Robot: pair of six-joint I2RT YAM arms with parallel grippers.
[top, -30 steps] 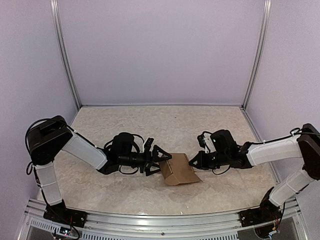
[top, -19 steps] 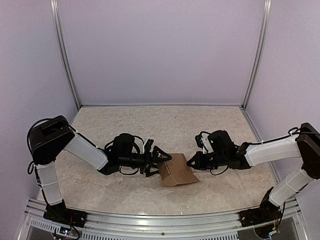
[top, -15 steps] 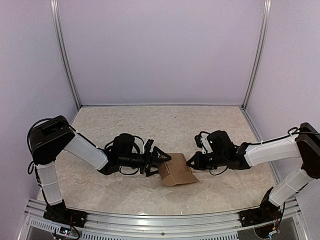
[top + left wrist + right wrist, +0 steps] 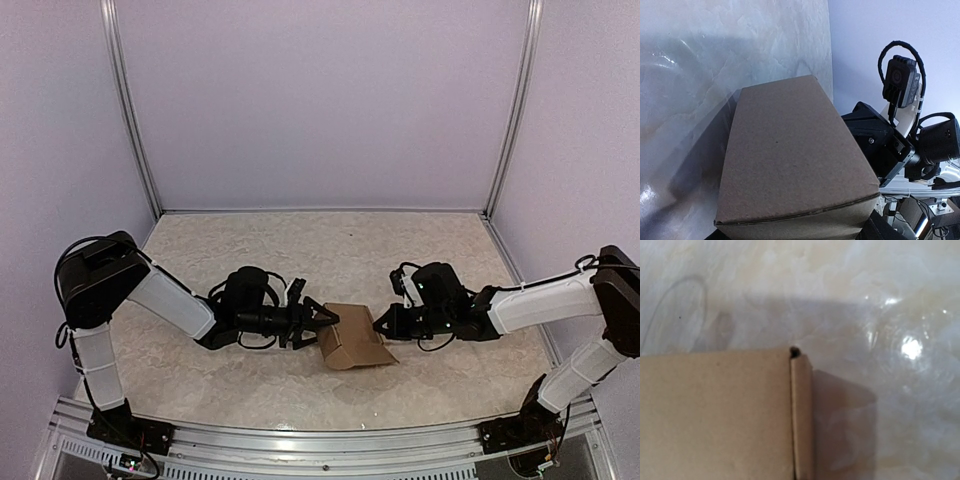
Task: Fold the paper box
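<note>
While the near rail [image 4: 320,432] runs close in front, the paper box [image 4: 355,345] lies mid-table, long axis front to back — left gripper [image 4: 322,325] part-open astride its left side, grip unclear, right gripper [image 4: 382,322] closed, empty, touching its right side — with bare tabletop [image 4: 330,250] beyond.

The paper box [image 4: 355,348] stands right at the tips of the left gripper [image 4: 322,325] and blocks the way straight ahead. Just beyond the box, the right gripper [image 4: 382,322] closes off its far side. To either side of both claws the table [image 4: 330,250] lies open, and so does the space above them.
</note>
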